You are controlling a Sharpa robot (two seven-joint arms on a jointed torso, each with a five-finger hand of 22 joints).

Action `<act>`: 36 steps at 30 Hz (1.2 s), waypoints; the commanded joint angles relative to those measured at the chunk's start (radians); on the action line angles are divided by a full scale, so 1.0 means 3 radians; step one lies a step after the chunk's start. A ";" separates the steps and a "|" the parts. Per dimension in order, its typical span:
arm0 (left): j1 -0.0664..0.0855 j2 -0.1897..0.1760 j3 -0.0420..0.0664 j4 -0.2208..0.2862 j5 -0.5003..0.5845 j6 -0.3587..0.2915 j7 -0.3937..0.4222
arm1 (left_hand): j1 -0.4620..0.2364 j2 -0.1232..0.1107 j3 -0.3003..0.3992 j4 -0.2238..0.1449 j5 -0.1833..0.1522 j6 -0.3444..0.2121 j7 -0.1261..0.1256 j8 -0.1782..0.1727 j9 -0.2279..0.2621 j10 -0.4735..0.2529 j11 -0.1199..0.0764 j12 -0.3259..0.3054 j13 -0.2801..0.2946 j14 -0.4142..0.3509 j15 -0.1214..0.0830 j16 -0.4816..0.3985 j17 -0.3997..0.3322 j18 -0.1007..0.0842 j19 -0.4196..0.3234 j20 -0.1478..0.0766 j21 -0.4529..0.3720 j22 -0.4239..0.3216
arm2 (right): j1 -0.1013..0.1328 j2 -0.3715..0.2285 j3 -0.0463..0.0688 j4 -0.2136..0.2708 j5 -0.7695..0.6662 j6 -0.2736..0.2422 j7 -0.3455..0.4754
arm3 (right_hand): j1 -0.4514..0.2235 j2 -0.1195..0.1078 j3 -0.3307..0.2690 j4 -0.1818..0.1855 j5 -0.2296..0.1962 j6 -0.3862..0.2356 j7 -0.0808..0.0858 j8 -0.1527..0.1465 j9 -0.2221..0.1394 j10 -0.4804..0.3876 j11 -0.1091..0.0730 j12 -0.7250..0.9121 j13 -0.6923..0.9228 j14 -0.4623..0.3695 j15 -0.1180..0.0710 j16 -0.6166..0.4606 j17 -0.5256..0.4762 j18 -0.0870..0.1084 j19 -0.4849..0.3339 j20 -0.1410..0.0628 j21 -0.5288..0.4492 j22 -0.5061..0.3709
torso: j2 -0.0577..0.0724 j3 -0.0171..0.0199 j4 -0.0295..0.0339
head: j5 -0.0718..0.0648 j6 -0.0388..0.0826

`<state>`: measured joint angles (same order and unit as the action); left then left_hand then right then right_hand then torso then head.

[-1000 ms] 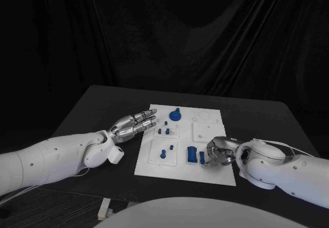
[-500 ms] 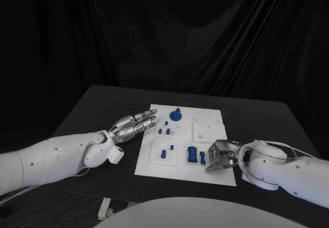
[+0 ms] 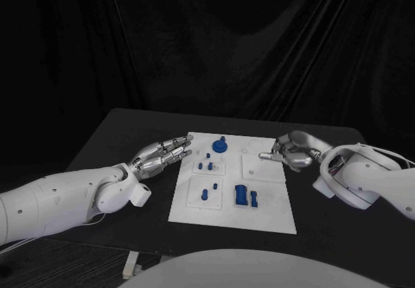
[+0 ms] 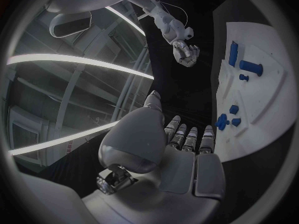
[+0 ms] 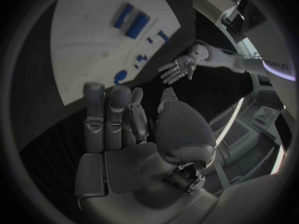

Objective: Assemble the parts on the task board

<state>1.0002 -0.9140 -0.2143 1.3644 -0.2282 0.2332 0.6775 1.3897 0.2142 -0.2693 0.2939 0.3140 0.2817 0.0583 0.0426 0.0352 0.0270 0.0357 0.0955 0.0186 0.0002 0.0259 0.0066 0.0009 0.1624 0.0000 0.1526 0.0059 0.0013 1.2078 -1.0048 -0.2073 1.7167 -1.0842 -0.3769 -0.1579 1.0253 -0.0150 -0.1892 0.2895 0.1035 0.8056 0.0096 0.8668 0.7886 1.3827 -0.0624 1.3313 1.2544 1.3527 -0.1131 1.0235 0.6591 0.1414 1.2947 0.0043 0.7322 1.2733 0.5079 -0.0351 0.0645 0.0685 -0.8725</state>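
Task board (image 3: 268,213): white plate, laid flat at the middle of the black surface (image 3: 113,129).

Parts: a blue knobbed piece (image 3: 220,144) was stood near the far edge of the board; small blue pegs (image 3: 206,165) were set just below it; two blue pegs (image 3: 205,194) and two blue blocks (image 3: 246,195) were placed nearer the robot.

Left hand (image 3: 162,154): held beside the board's left edge, fingers extended and slightly spread, nothing held.

Right hand (image 3: 292,150): held over the board's right edge, fingers apart, nothing seen held.
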 commanded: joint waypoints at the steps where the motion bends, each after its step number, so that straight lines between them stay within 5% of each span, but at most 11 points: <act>1: 0.0053 -0.0047 0.0007 0.0129 0.0007 -0.0526 0.0585 | -0.0124 -0.0076 -0.0111 -0.0011 -0.0376 0.0047 -0.0117 0.0015 0.0007 -0.0045 -0.0187 -0.0056 -0.0006 -0.0001 -0.0248 -0.0022 -0.0003 0.0057 0.0000 -0.0149 -0.0020 -0.0004 | 0.0079 -0.0008 -0.0002 0.0015 0.1350 -0.0993 0.1255 | -0.0054 0.0100 -0.0130 0.0001 0.0163 -0.0024 0.0249 -0.0713 -0.0579 -0.0963 0.0219 -0.1785 -0.1407 -0.0403 0.0206 -0.1109 -0.0823 0.0047 -0.0440 0.0208 -0.1203 -0.0507 | -0.0017 0.0006 0.0000 | -0.0030 0.0000; 3: 0.0070 -0.0082 0.0008 0.0195 0.0007 -0.0675 0.0676 | -0.0235 -0.0188 -0.0145 -0.0006 -0.0608 -0.0047 -0.0300 -0.0020 -0.0008 -0.0067 -0.0381 -0.0094 -0.0014 -0.0001 -0.0448 -0.0022 -0.0003 0.0052 0.0000 -0.0329 -0.0020 -0.0004 | 0.0104 -0.0004 -0.0002 -0.0004 0.1793 -0.1016 0.1729 | 0.0042 0.0067 -0.0161 0.0023 0.0270 -0.0038 0.0457 -0.1257 -0.1096 -0.1578 0.0564 -0.2735 -0.2098 -0.0830 0.0573 -0.2050 -0.1264 0.0046 -0.0789 0.0458 -0.1861 -0.1094 | -0.0027 0.0009 -0.0002 | -0.0041 0.0000; 4: 0.0076 -0.0095 0.0008 0.0219 0.0007 -0.0731 0.0709 | -0.0259 -0.0236 -0.0117 -0.0005 -0.0638 -0.0081 -0.0355 -0.0033 -0.0013 -0.0071 -0.0446 -0.0100 -0.0016 -0.0001 -0.0492 -0.0022 -0.0003 0.0050 0.0000 -0.0368 -0.0020 -0.0004 | 0.0104 -0.0001 -0.0003 -0.0013 0.1959 -0.0976 0.1907 | 0.0053 -0.0327 0.0004 0.0021 0.0299 -0.0305 0.0476 -0.1538 -0.1288 -0.2177 0.0875 -0.3201 -0.2417 -0.1549 0.0914 -0.2503 -0.1498 -0.0109 -0.1366 0.0635 -0.2244 -0.1343 | -0.0033 0.0010 -0.0004 | -0.0037 0.0000; 6: 0.0084 -0.0111 0.0008 0.0254 0.0007 -0.0822 0.0760 | -0.0307 -0.0320 -0.0051 -0.0002 -0.0654 -0.0200 -0.0473 -0.0054 -0.0027 -0.0082 -0.0568 -0.0143 -0.0025 -0.0001 -0.0523 -0.0022 -0.0003 0.0048 0.0000 -0.0395 -0.0020 -0.0004 | 0.0087 0.0000 -0.0003 -0.0030 0.2177 -0.0866 0.2160 | 0.0012 -0.0637 -0.0160 -0.0010 0.0360 -0.0683 0.0255 -0.1801 -0.1433 -0.2747 0.0840 -0.3542 -0.2605 -0.2329 0.1053 -0.2918 -0.1681 -0.0314 -0.2367 0.0801 -0.2260 -0.1802 | -0.0054 0.0011 -0.0019 | -0.0018 0.0000; 8: 0.0090 -0.0120 0.0007 0.0285 0.0007 -0.0892 0.0792 | -0.0360 -0.0422 0.0078 0.0001 -0.0663 -0.0272 -0.0604 -0.0060 -0.0033 -0.0090 -0.0711 -0.0194 -0.0035 -0.0001 -0.0574 -0.0022 -0.0003 0.0043 0.0000 -0.0410 -0.0020 -0.0004 | 0.0028 -0.0004 -0.0003 -0.0044 0.2378 -0.0713 0.2429 | 0.0028 -0.0734 -0.0269 0.0055 0.0368 -0.1217 -0.0164 -0.2125 -0.1672 -0.3608 0.0422 -0.3971 -0.2936 -0.3510 0.0869 -0.3161 -0.1948 -0.0285 -0.3952 0.0975 -0.2376 -0.3447 | -0.0064 0.0013 -0.0025 | -0.0015 0.0000; 12: 0.0096 -0.0143 0.0007 0.0326 0.0007 -0.0895 0.0765 | -0.0409 -0.0454 0.0175 0.0001 -0.0651 -0.0350 -0.0685 -0.0068 -0.0040 -0.0092 -0.0792 -0.0227 -0.0042 -0.0001 -0.0640 -0.0022 -0.0003 0.0039 0.0000 -0.0407 -0.0020 -0.0004 | -0.0107 -0.0006 -0.0003 -0.0062 0.2542 -0.0525 0.2685 | 0.0079 -0.0882 -0.0330 0.0047 0.0358 -0.1741 -0.0476 -0.2454 -0.2025 -0.4169 0.0120 -0.4198 -0.3378 -0.4160 0.0762 -0.3323 -0.2095 -0.0266 -0.4238 0.0966 -0.2399 -0.3786 | -0.0082 0.0018 -0.0034 | -0.0028 0.0000; 14: 0.0097 -0.0159 0.0007 0.0337 0.0007 -0.0873 0.0735 | -0.0428 -0.0430 0.0194 0.0001 -0.0644 -0.0403 -0.0710 -0.0073 -0.0046 -0.0092 -0.0811 -0.0256 -0.0048 -0.0001 -0.0660 -0.0022 -0.0003 0.0038 0.0000 -0.0400 -0.0020 -0.0004 | -0.0180 0.0001 -0.0003 -0.0085 0.2579 -0.0438 0.2753 | 0.0100 -0.0890 -0.0334 0.0050 0.0354 -0.1752 -0.0470 -0.2473 -0.2049 -0.4185 0.0108 -0.4194 -0.3393 -0.4198 0.0758 -0.3324 -0.2102 -0.0260 -0.4246 0.0962 -0.2400 -0.3814 | -0.0088 0.0020 -0.0040 | -0.0028 0.0000; 15: 0.0087 -0.0144 0.0004 0.0317 0.0001 -0.0733 0.0002 | -0.1673 -0.0714 0.0394 -0.0292 -0.0764 -0.0556 -0.0554 -0.0142 -0.0117 -0.0090 -0.0591 -0.0318 -0.0062 -0.0001 -0.0086 -0.0022 -0.0003 -0.0163 0.0000 -0.0509 -0.0020 -0.0004 | -0.0122 -0.0003 -0.0006 -0.0066 0.2125 -0.0613 0.2179 | -0.0998 -0.0599 -0.0017 -0.0272 0.0122 -0.2044 -0.0324 -0.2603 -0.2232 -0.4308 0.0208 -0.4438 -0.3643 -0.4509 0.0635 -0.3412 -0.2197 -0.0471 -0.4316 0.0644 -0.2441 -0.3947 | -0.0067 0.0015 -0.0026 | -0.0027 0.0001; 17: 0.0087 -0.0140 0.0010 0.0320 0.0007 -0.0754 -0.0002 | -0.1818 -0.0714 0.0427 -0.0324 -0.0769 -0.0582 -0.0543 -0.0142 -0.0117 -0.0090 -0.0593 -0.0318 -0.0062 -0.0001 -0.0086 -0.0022 -0.0003 -0.0163 0.0000 -0.0509 -0.0020 -0.0004 | -0.0128 0.0008 0.0004 -0.0072 0.2146 -0.0623 0.2180 | -0.1640 -0.0491 0.0178 -0.0467 -0.0006 -0.2226 -0.0032 -0.2889 -0.2342 -0.4609 0.0208 -0.4438 -0.3794 -0.4509 0.0377 -0.3412 -0.2197 -0.0471 -0.4316 0.0461 -0.2441 -0.4244 | -0.0064 0.0017 -0.0028 | -0.0030 0.0011; 21: 0.0092 -0.0107 0.0049 0.0341 0.0049 -0.0898 -0.0032 | -0.2289 -0.0714 0.0510 -0.0428 -0.1047 -0.0641 -0.0484 -0.0142 -0.0117 -0.0090 -0.0509 -0.0318 -0.0062 -0.0001 -0.0086 -0.0022 -0.0003 -0.0203 0.0000 -0.0509 -0.0020 -0.0004 | -0.0167 0.0081 0.0071 -0.0113 0.2290 -0.0691 0.2188 | -0.2660 -0.0192 0.0631 -0.0965 -0.0345 -0.2685 -0.0032 -0.2889 -0.2629 -0.4609 0.0208 -0.4438 -0.4181 -0.4509 0.0377 -0.3412 -0.2197 -0.0471 -0.4316 -0.0014 -0.2441 -0.4244 | -0.0050 0.0025 -0.0043 | -0.0046 0.0083; 36: 0.0133 0.0202 0.0420 0.0533 0.0446 -0.2263 -0.0307 | -0.3354 -0.0714 0.0898 -0.0681 -0.1047 -0.0939 -0.0194 -0.0142 -0.0117 -0.0090 -0.0119 -0.0318 -0.0062 -0.0001 -0.0086 -0.0022 -0.0003 -0.0294 0.0000 -0.0509 -0.0020 -0.0004 | -0.0475 0.0655 0.0604 -0.0436 0.3428 -0.1223 0.2250 | -0.3418 0.0050 0.0631 -0.0965 -0.0345 -0.2685 -0.0032 -0.2889 -0.2629 -0.4609 0.0208 -0.4438 -0.4181 -0.4509 0.0377 -0.3412 -0.2197 -0.0471 -0.4316 -0.0014 -0.2441 -0.4244 | 0.0082 0.0096 -0.0176 | -0.0187 0.0721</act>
<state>1.0371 -0.8578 -0.0896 1.5170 -0.1569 -0.2750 0.6160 0.5203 0.0030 -0.0648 0.1224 0.0125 0.0238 -0.0202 0.0054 0.0016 0.0006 -0.0832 0.0058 0.0012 -0.0014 -0.0123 0.0066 0.0016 0.0909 0.0005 0.0072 0.0059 0.0016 1.0698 -0.8104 -0.0276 1.5912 -0.1793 -0.6663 0.5111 0.0061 -0.0012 -0.0010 0.0038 0.0035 0.0036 -0.0003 0.0035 0.0009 0.0045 0.0012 0.0036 0.0009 0.0002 0.0050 0.0036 0.0008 0.0069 0.0002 0.0052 0.0035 0.0010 0.5212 -0.0124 0.0232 0.0182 -0.6819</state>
